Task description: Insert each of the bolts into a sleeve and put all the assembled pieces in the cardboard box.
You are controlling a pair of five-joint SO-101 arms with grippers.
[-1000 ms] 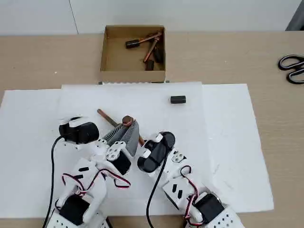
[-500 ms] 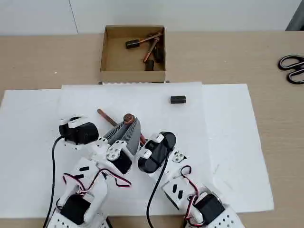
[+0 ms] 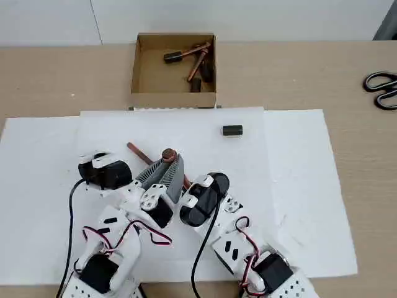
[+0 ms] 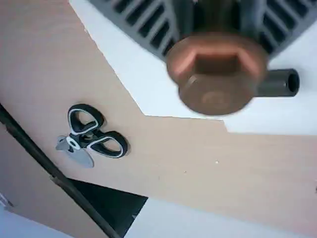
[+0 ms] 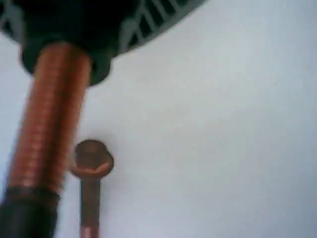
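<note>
Copper bolt (image 4: 215, 74), hex flanged head, clamped in left jaws; right jaws, cannot tell

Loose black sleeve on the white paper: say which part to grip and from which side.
Grip the sleeve around the middle of its curved wall, probably straight down from above. It lies on its side on the white paper, axis left to right in the high view, so jaws set across it would leave both ends free.
</note>
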